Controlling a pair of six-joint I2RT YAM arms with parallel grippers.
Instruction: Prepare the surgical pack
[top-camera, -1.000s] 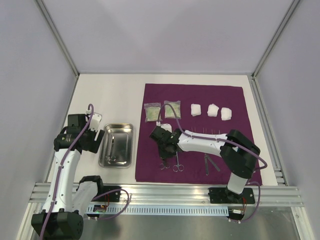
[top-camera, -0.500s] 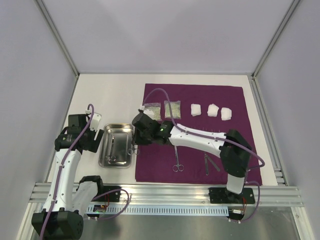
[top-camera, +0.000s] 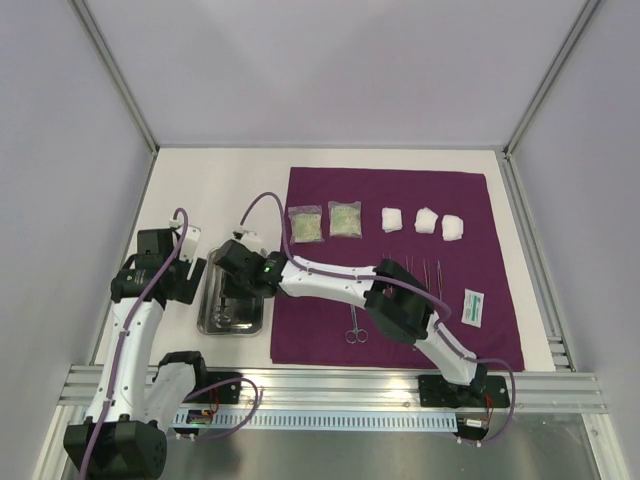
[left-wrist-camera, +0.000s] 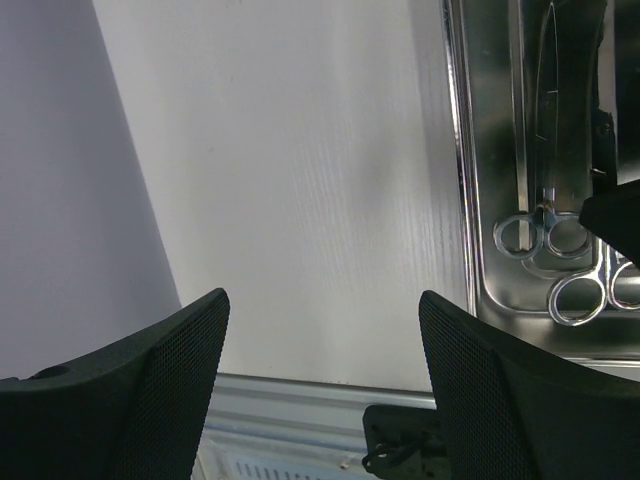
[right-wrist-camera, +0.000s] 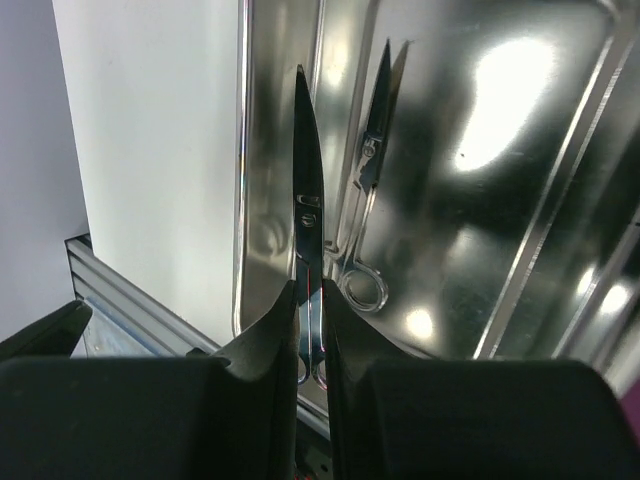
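From the top, the right pincer (top-camera: 243, 262) covers most of the steel tray (top-camera: 208, 305), so what's in it is mostly hidden. Right wrist view: the scissors (right-wrist-camera: 307, 200) have their handles swallowed inside that pincer, bottom centre. Left wrist view cuts the tray off at the right edge.

The fabric sheet (top-camera: 400, 195) is a deep, even purple with no pattern. On it the gauze pads (top-camera: 427, 220) are plain white, the clear packets (top-camera: 345, 218) show a pale yellow-green filling, and a small sachet (top-camera: 474, 306) is white with green print. The tray (top-camera: 212, 305) is mirror-bright silver, streaked with white glare and dark reflections. The scissors (right-wrist-camera: 306, 210) are polished silver too. The right hand (right-wrist-camera: 310, 300) is matte black. The left hand (left-wrist-camera: 320, 320) is also black, its fingers (left-wrist-camera: 150, 390) covered in a fine dotted mesh. The left arm (top-camera: 125, 345) and right arm (top-camera: 325, 280) are white with black joints and purple cables (top-camera: 262, 199). The surface (top-camera: 230, 190) is off-white.
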